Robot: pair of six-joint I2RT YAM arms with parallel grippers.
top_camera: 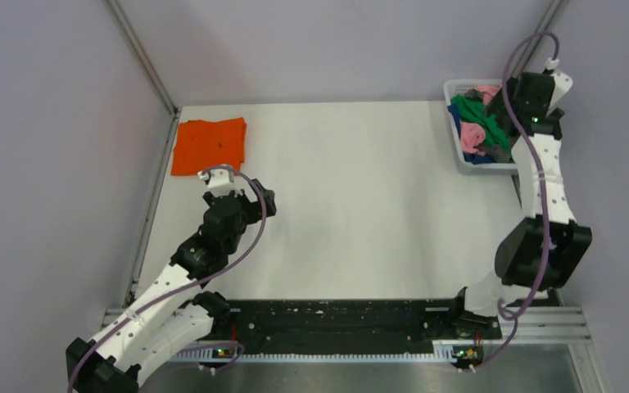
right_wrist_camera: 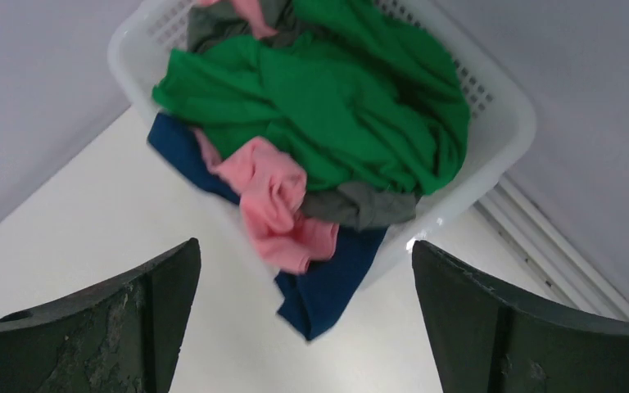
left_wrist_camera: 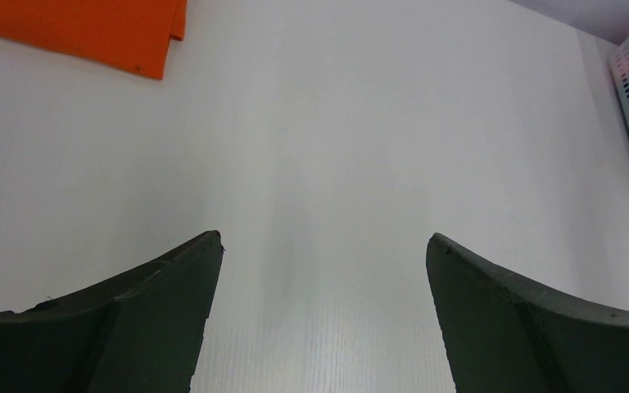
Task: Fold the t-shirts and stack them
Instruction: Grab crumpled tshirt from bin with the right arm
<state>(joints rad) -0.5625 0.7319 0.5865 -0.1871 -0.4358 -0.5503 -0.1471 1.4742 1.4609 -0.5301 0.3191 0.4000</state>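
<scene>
The orange t-shirt [top_camera: 209,146] is seen folded flat at the far left corner of the table [top_camera: 352,213]. Near it, the left gripper [left_wrist_camera: 323,241] is held over bare table, its jaws spread wide and empty. At the far right, the green t-shirt [right_wrist_camera: 336,98] is heaped in a white basket [right_wrist_camera: 500,106] with pink [right_wrist_camera: 270,196], grey [right_wrist_camera: 360,205] and blue [right_wrist_camera: 328,295] garments. The right gripper [right_wrist_camera: 305,243] is poised above it, jaws likewise parted and empty.
</scene>
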